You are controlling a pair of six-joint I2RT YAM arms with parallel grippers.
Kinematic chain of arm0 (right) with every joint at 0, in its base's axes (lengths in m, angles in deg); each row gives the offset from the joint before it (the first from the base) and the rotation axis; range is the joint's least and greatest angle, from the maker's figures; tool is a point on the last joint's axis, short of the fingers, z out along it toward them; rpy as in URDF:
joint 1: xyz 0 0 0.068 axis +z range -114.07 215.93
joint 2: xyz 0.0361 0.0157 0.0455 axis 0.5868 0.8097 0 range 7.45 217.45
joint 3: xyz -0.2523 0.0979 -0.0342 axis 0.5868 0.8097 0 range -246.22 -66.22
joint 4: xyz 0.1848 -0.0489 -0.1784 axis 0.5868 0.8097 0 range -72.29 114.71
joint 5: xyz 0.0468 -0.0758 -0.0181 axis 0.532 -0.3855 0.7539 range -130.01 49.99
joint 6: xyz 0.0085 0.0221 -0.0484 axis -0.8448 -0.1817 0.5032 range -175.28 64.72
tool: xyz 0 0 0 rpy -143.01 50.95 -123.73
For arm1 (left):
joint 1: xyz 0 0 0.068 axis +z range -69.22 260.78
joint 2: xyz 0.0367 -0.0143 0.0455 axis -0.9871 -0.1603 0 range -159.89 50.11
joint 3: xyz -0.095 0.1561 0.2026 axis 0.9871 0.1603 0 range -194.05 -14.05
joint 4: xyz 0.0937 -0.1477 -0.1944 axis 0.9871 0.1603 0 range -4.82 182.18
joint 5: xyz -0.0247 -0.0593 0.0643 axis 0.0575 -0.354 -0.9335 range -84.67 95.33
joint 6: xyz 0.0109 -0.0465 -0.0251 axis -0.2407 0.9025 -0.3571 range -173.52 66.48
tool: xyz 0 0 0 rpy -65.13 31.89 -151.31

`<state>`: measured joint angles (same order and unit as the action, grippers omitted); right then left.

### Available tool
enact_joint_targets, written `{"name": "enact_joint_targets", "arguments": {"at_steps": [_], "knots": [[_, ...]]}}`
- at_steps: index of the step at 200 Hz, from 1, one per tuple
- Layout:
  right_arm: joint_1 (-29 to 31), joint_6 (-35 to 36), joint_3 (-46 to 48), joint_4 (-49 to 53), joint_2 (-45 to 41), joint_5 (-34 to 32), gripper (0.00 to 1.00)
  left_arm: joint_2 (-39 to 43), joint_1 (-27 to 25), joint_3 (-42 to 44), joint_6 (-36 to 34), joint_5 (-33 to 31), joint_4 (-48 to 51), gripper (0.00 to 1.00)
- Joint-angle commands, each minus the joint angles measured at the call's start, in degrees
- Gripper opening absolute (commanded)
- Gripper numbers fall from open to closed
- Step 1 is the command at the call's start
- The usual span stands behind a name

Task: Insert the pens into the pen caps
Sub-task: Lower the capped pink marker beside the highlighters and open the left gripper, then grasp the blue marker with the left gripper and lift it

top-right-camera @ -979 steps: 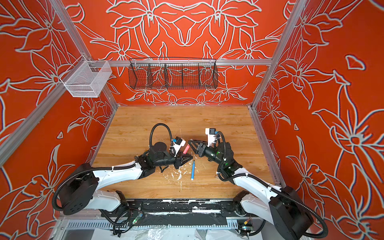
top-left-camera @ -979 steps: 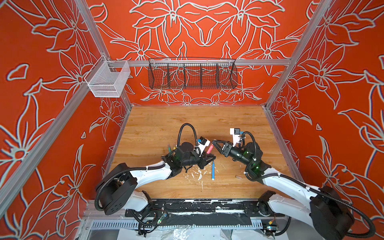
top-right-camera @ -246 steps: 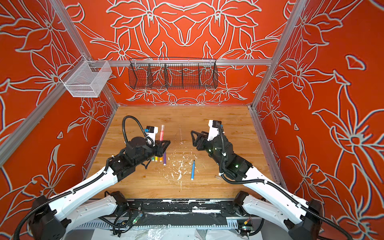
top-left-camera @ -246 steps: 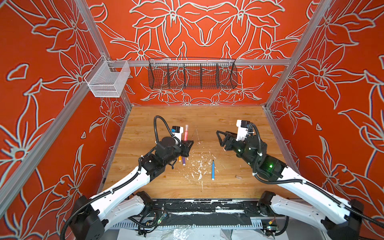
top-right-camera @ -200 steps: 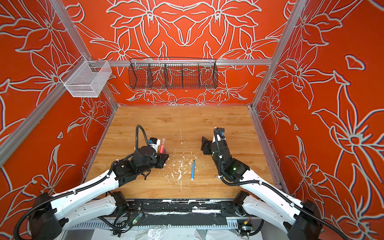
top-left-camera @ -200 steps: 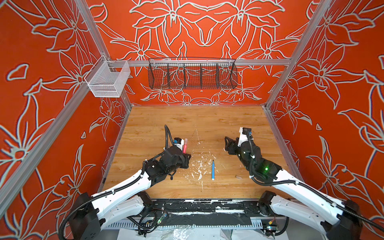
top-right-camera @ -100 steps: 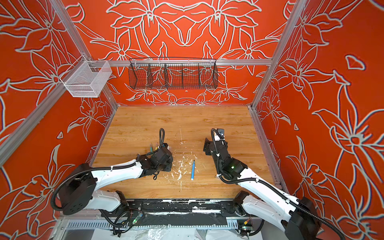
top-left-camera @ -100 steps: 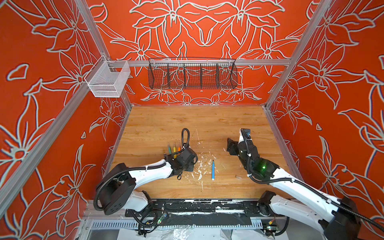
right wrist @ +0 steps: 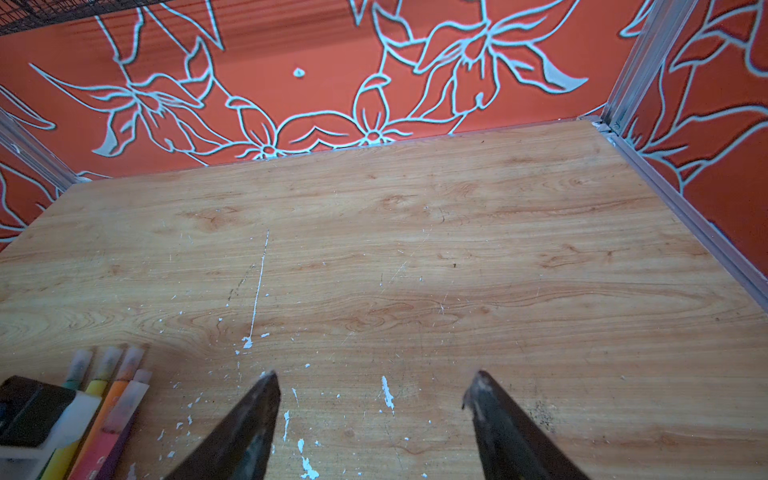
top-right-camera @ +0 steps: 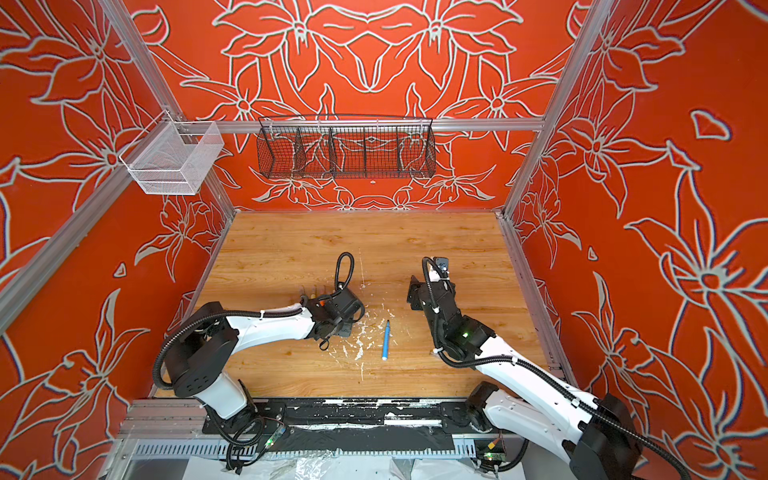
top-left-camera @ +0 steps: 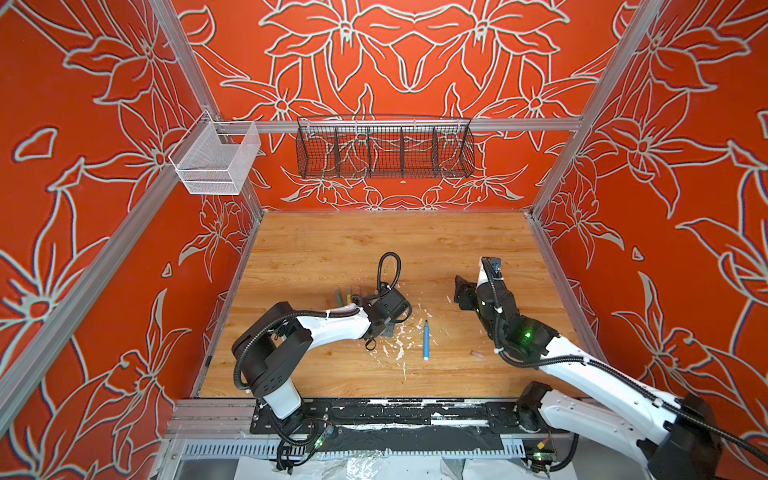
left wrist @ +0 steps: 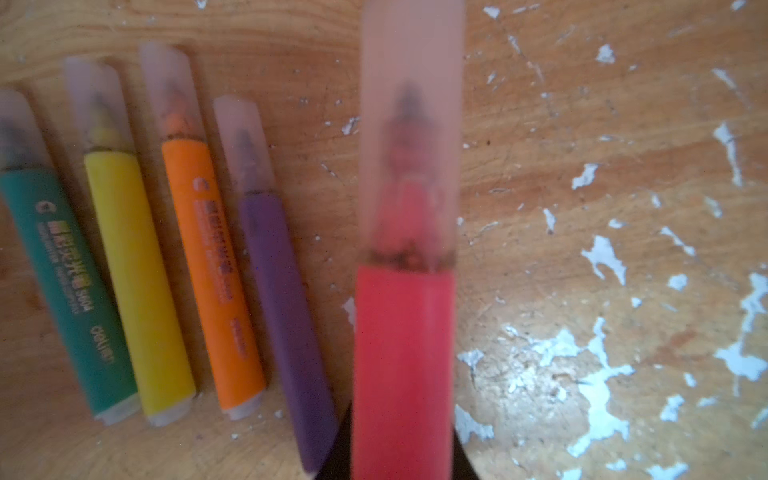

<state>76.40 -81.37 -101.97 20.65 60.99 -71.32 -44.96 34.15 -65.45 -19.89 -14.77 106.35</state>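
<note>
Pink-red capped pen (left wrist: 402,353), clamped in the left end effector (left wrist: 401,453), is now lowered beside the purple pen (left wrist: 282,299); right end effector (right wrist: 374,386) is held wide, empty; blue pen (top-left-camera: 426,340) is left to cap.

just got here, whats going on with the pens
The left gripper is shut on the pink-red pen, which already wears its clear cap. Beside it, four capped pens lie in a row on the table: green pen, yellow pen, orange pen, purple pen. The blue pen lies alone mid-table, apparently uncapped. The right gripper is open and holds nothing.
</note>
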Motion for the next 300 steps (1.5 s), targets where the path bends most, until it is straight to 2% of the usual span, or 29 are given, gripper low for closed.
{"name": "enact_joint_targets", "arguments": {"at_steps": [1, 36, 92, 112, 145, 180, 205, 246, 300], "knots": [[-0.2, 0.4, -1.0, -0.2, -0.8, -1.1, 0.74, -0.8, -0.7, -1.1, 1.3, -3.5, 3.2, 0.23], [-0.2, 0.3, -0.7, -0.1, -1.7, -1.2, 0.74, -0.1, -0.9, -1.6, 1.4, -4.3, 3.9, 0.3], [-0.2, 0.5, -0.6, -0.1, -2.5, -1.4, 0.73, 4.9, -2.5, -3.6, -0.3, -6.0, 6.4, 0.3], [-0.3, 0.5, -0.6, 0.0, -2.7, -1.7, 0.73, 8.1, -5.8, -4.1, -0.1, -7.2, 7.3, 0.32], [-0.5, -0.4, 0.0, 0.2, -3.0, -3.0, 0.73, 10.5, -13.4, -3.7, 4.3, -7.1, 6.1, 0.34], [-3.2, -3.1, 0.0, 1.9, -2.3, -1.3, 0.73, 6.3, -20.7, -5.6, 8.3, -7.3, 4.3, 0.34], [-6.3, -5.3, -0.6, 3.7, -1.3, 1.5, 0.73, 1.8, -23.5, -7.5, 9.0, -4.1, 1.7, 0.34], [-10.8, -7.9, -1.2, 5.6, 0.0, 6.9, 0.72, -6.8, -25.1, -13.3, 9.8, -4.8, 3.9, 0.34], [-11.2, -7.6, -1.7, 6.2, -0.8, 7.6, 0.71, -12.3, -25.4, -15.9, 13.0, -8.8, 7.3, 0.33]]}}
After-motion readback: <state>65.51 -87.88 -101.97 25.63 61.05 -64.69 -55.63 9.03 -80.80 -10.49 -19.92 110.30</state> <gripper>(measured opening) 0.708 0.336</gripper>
